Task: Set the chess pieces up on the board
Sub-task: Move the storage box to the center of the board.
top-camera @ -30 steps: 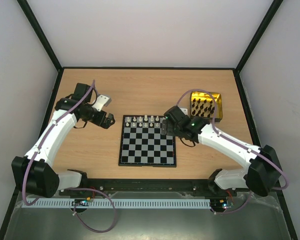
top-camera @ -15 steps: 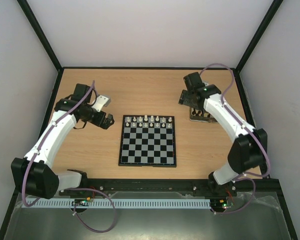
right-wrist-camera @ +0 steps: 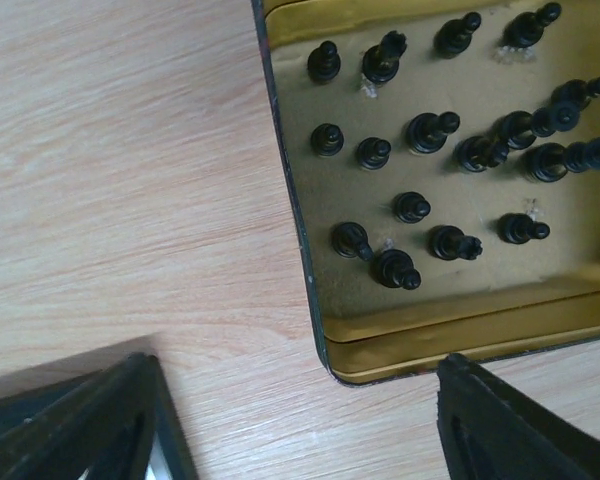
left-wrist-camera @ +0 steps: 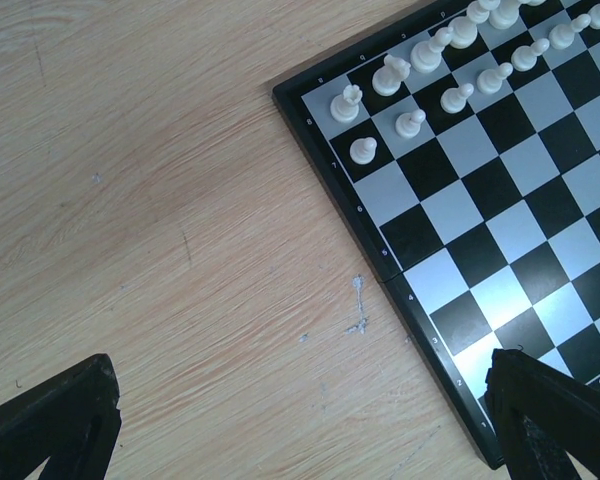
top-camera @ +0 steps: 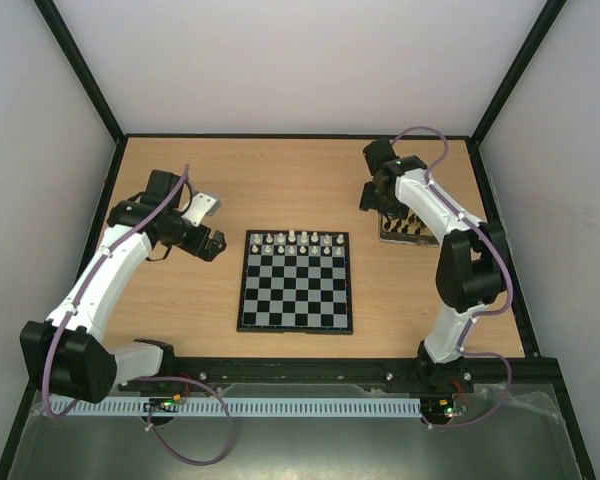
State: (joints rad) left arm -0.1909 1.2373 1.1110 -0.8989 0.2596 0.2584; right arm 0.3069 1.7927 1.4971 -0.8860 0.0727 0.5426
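From the top camera, the board lies in the middle of the table. The white chess pieces stand in two rows along its 12 o'clock edge, and the other squares are bare. The left gripper hangs over the wood at 10 o'clock from the board, near its corner but apart from it. A gold tray sits at 2 o'clock from the board, partly hidden under the right arm. The right gripper is at the tray's 10 o'clock side.

In the left wrist view, the two dark fingers appear at 7 and 5 o'clock, wide apart, with only wood and the board's rim between them; this hand is released and holds nothing. The board fills the 2 o'clock part of the view, with its white pieces at 1 o'clock.

In the right wrist view, the tray fills the 1 to 3 o'clock part, and the black chess pieces stand upright, scattered inside it. The right fingers are spread wide at 7 and 5 o'clock, with the tray's near corner between them, and they grasp nothing.
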